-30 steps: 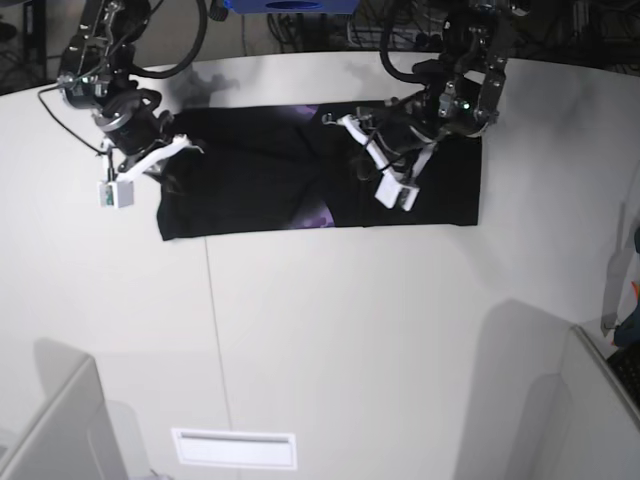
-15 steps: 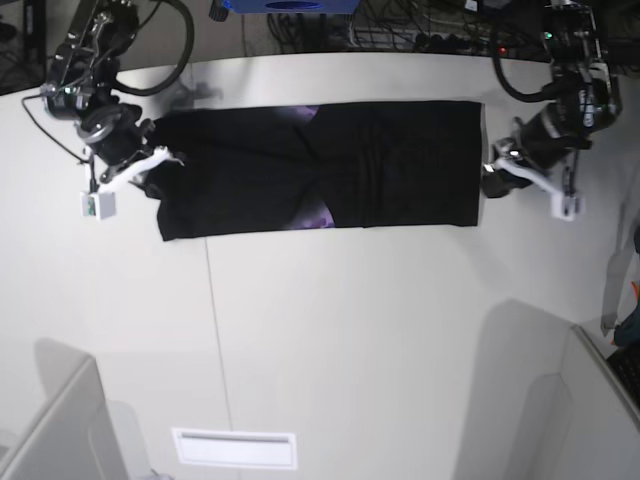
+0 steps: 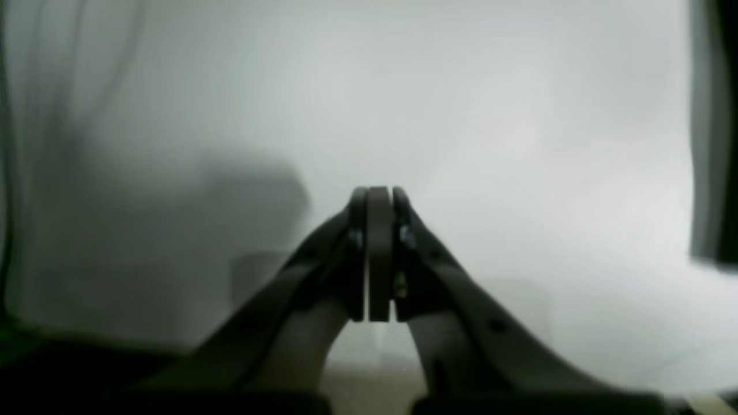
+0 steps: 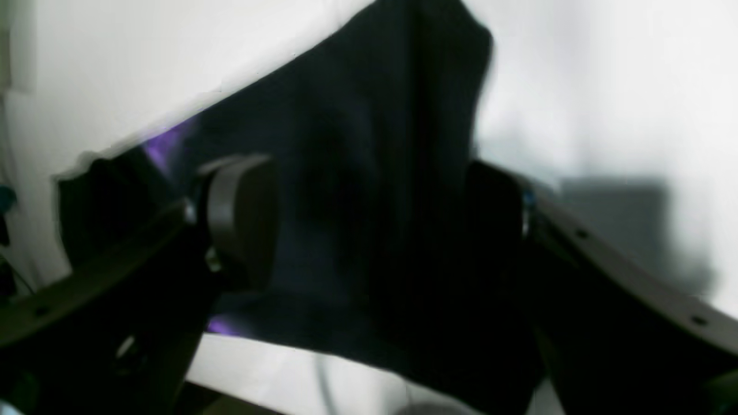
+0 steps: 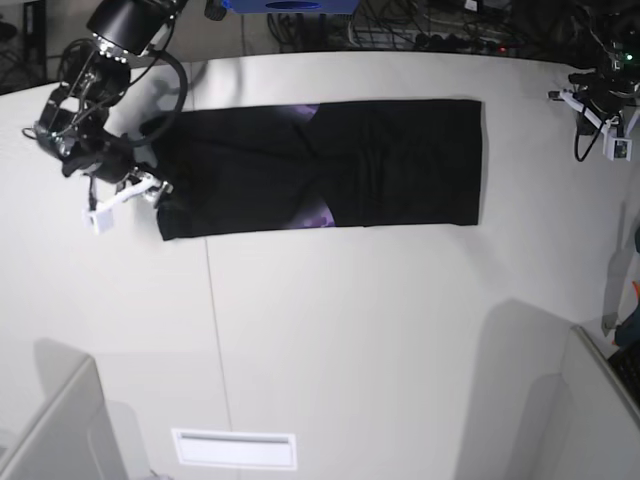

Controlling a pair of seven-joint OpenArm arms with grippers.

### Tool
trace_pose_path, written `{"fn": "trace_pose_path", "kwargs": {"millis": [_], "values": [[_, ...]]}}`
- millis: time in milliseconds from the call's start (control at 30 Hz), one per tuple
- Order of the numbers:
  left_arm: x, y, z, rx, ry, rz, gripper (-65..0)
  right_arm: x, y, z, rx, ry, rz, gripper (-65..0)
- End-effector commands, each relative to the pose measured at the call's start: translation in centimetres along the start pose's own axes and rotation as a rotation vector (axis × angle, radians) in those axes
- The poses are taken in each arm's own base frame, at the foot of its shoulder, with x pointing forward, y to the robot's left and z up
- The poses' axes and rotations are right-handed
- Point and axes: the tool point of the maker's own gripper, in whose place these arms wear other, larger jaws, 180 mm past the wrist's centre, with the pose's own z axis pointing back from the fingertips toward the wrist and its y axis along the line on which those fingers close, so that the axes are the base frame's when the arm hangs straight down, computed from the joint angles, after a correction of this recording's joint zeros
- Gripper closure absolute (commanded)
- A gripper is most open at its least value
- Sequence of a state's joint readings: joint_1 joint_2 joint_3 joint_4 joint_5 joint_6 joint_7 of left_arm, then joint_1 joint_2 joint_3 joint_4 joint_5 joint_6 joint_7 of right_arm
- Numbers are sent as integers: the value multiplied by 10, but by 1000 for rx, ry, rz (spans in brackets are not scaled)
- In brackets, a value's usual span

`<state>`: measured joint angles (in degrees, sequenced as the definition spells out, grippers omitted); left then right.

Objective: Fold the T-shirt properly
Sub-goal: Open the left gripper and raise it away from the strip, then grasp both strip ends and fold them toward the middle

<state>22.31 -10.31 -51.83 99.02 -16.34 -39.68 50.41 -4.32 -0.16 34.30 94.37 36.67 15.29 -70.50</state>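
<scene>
- The T-shirt (image 5: 320, 167) lies flat as a long black band across the far part of the white table (image 5: 350, 330), with a trace of purple print showing near its middle.
- The table is pale, with a thin seam running toward the near edge; grey partitions (image 5: 55, 430) stand at both near corners, and cables lie beyond the far edge.
- The right gripper (image 5: 125, 195) sits just beside the shirt's end on the base view's left; in the wrist view its fingers (image 4: 242, 213) are spread wide with dark cloth between them.
- The left gripper (image 5: 600, 115) is well apart from the shirt's other end, over bare table, its fingers (image 3: 377, 253) pressed together on nothing.
</scene>
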Motion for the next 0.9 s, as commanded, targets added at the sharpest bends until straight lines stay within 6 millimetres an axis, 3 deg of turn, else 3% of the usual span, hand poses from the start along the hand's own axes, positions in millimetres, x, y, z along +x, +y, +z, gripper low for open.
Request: {"fn": "trace_pose_path", "kwargs": {"millis": [0, 133, 333, 500, 733, 800, 867], "values": [[1, 3, 2, 14, -25, -11, 0, 12, 4, 3, 16, -42, 10, -453], [-7, -4, -9, 3, -58, 30, 0, 2, -3, -5, 14, -6, -17, -453], [-13, -36, -24, -82, -22, -8, 0, -16, -4, -15, 22, 56, -28, -453], [-1, -62, -34, -147, -42, -19, 0, -42, 7, -25, 40, 130, 13, -453], [8, -101, -44, -235, -54, -43, 0, -45, 8, -25, 41, 136, 11, -447], [7, -114, -47, -265, -47, -46, 0, -44, 7, -25, 40, 136, 14, -389], [2, -123, -51, -285, -35, -39, 0, -44, 7, -25, 40, 135, 14, -261]]}}
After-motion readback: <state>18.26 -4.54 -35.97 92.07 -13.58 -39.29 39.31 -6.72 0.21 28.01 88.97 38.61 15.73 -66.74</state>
